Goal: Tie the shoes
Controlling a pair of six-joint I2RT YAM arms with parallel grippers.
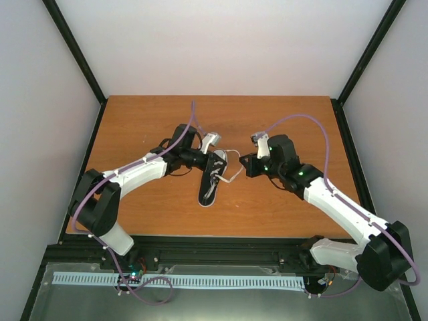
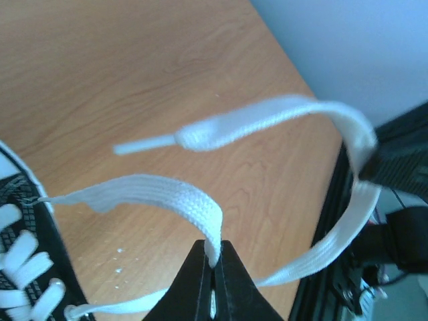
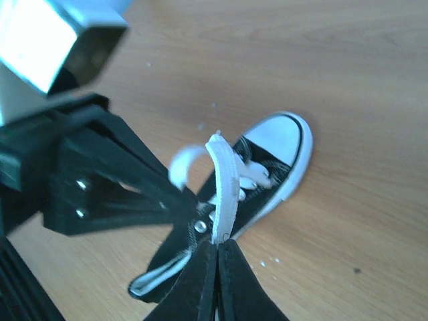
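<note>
No writing, label, brand mark, number or sign can be read in any of the three views; the small black canvas sneaker with white rubber toe cap (image 3: 277, 144) shows no legible lettering

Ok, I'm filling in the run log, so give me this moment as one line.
task: tie shoes | left gripper: shut on lace | right gripper: shut on lace | sneaker: on table, no bow visible
</note>
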